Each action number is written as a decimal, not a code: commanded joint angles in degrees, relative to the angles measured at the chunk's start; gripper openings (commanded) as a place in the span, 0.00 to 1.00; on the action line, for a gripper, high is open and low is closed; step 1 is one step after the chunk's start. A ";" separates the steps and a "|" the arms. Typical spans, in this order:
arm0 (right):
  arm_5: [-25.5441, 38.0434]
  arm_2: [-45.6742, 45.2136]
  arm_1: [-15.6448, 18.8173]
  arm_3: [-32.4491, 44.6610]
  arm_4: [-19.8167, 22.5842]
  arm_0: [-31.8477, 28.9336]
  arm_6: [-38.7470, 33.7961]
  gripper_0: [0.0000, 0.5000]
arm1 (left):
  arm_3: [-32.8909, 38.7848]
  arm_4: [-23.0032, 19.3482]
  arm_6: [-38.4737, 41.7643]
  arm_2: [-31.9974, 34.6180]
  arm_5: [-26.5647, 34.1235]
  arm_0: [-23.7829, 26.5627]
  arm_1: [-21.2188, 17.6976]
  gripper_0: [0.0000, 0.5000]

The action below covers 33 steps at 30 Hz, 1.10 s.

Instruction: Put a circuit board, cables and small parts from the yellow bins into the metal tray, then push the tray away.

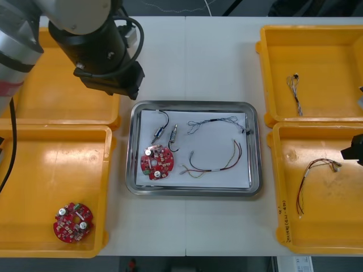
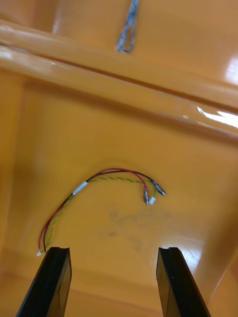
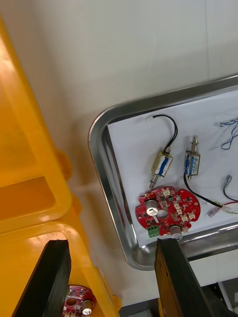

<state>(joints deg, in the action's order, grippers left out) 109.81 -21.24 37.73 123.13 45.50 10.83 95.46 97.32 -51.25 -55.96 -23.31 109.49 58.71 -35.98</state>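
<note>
The metal tray [image 1: 134, 148], white inside, lies mid-table. In it are a round red circuit board [image 1: 156, 163], two small metal parts [image 1: 158, 134] with black cables, a twisted blue and white cable [image 1: 218, 122] and a red and yellow cable [image 1: 218, 161]. My left gripper [image 3: 111, 257] is open with nothing in it. It hovers over the gap between the left bins and the tray's rim [image 3: 106, 158], with the board [image 3: 168, 210] beside one finger. My right gripper [image 2: 114, 262] stands open above a red and yellow cable [image 2: 99, 185] in the near right bin.
A second red circuit board [image 1: 72, 222] lies in the near left yellow bin [image 1: 34, 170]. The far right bin [image 1: 317, 39] holds a blue and white cable [image 1: 296, 93]. My left arm [image 1: 102, 48] covers part of the far left bin.
</note>
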 commanded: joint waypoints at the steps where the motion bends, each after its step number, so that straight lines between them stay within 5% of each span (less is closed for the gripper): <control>1: 0.19 5.33 4.19 2.29 3.19 5.08 -0.71 1.00 | 6.31 -1.22 3.31 5.30 0.51 -4.04 -5.24 1.00; 13: 0.19 23.52 3.67 5.63 2.49 17.12 -0.54 1.00 | 17.12 -3.06 2.61 16.11 0.51 -18.10 -12.62 1.00; 25: 0.19 41.80 -5.21 6.42 0.12 25.03 0.60 1.00 | 24.59 -5.00 0.06 27.80 0.51 -31.46 -17.10 1.00; 33: -0.91 55.43 -6.70 6.07 -4.28 27.05 2.10 1.00 | 26.87 -6.49 -1.52 33.33 0.51 -37.70 -18.60 1.00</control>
<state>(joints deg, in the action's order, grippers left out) 109.80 28.06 31.89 127.79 43.12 35.11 95.52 121.91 -56.72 -55.97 6.85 109.62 23.49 -51.72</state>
